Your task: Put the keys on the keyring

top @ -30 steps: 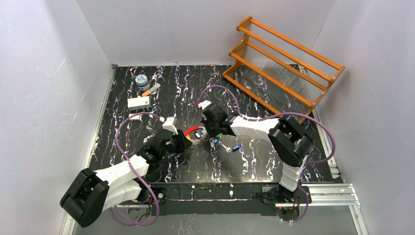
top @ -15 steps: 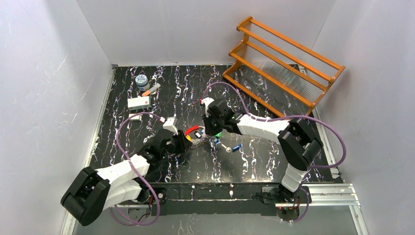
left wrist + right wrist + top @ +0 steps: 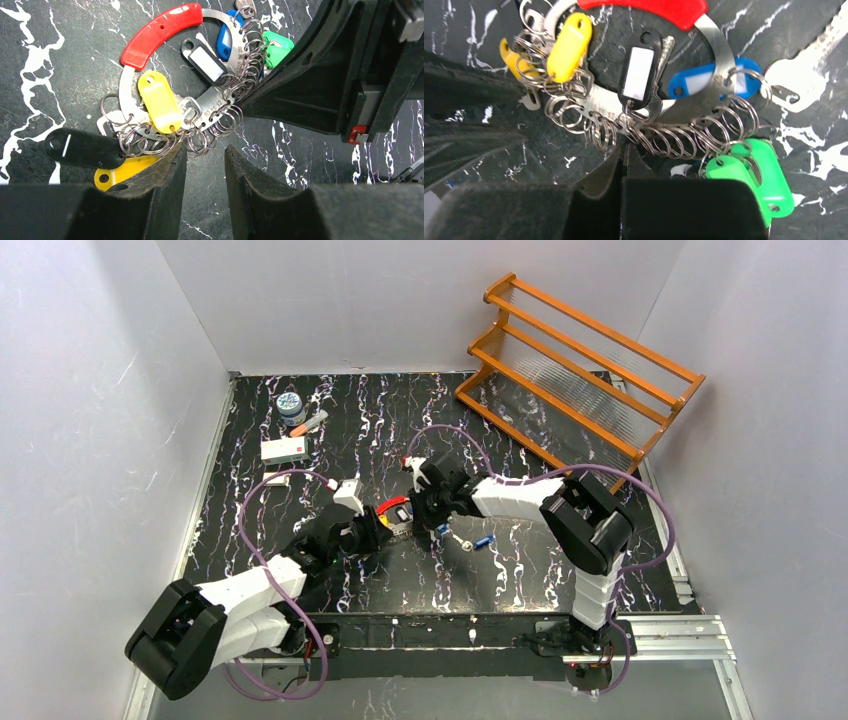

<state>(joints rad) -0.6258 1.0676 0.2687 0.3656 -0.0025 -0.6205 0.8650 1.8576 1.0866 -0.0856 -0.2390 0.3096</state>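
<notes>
The keyring [image 3: 131, 95] is a flat silvery band with a red grip and a row of small split rings, lying on the black marbled table. It carries yellow [image 3: 160, 100], black [image 3: 204, 56], blue [image 3: 704, 80] and green [image 3: 754, 180] tags. My left gripper [image 3: 206, 148] is open at its near edge with nothing between the fingers; the left finger [image 3: 160, 190] overlaps a yellow tag. My right gripper [image 3: 624, 148] is shut, its tips against the row of small rings [image 3: 684, 137]. A blue-headed key [image 3: 485, 540] lies loose to the right of the keyring [image 3: 397, 510].
An orange wooden rack [image 3: 580, 370] leans at the back right. A small jar [image 3: 290, 405], an orange marker [image 3: 310, 423] and a white box [image 3: 284, 449] sit at the back left. White walls enclose the table.
My right gripper has shifted a little left onto the keyring, and its elbow swung out and back. The keyring nudged slightly. The left arm has barely moved.
</notes>
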